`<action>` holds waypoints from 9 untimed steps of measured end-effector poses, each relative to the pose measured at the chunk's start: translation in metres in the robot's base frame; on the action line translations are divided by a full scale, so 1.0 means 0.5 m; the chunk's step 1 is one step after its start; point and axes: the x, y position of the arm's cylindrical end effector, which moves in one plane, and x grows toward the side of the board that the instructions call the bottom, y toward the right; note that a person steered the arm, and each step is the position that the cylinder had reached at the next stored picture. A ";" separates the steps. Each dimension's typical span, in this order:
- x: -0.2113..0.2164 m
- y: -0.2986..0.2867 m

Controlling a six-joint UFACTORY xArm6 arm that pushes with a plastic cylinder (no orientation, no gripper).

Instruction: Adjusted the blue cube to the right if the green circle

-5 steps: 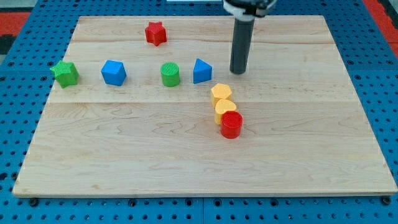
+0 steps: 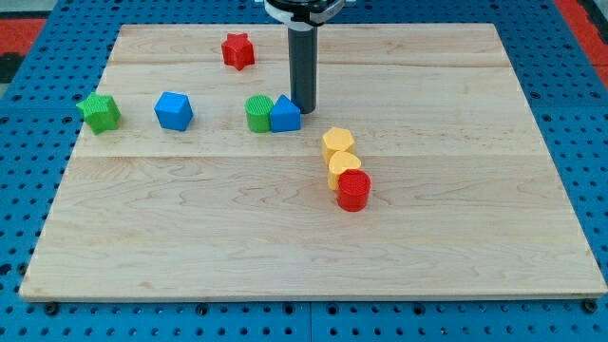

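I am seeing my tip [image 2: 304, 111] resting on the wooden worktop [image 2: 456, 237], just at the upper right of the blue cube [image 2: 284, 115]. My end effector is only a plain rod, so it is neither opening nor clamping anything. The blue cube is sitting against the right side of the green cylinder [image 2: 258, 113], touching it. Another blue block [image 2: 174, 110] is lying well to the view's left.

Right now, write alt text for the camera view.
My tip touches the right side of a blue block pressed against a green cylinder on a wooden board. Other coloured blocks lie scattered around.
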 end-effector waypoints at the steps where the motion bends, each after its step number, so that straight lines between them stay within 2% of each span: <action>1: 0.000 -0.010; 2: 0.002 0.036; 3: 0.049 0.046; 6: 0.041 0.016; 8: 0.040 -0.059; 9: 0.024 -0.050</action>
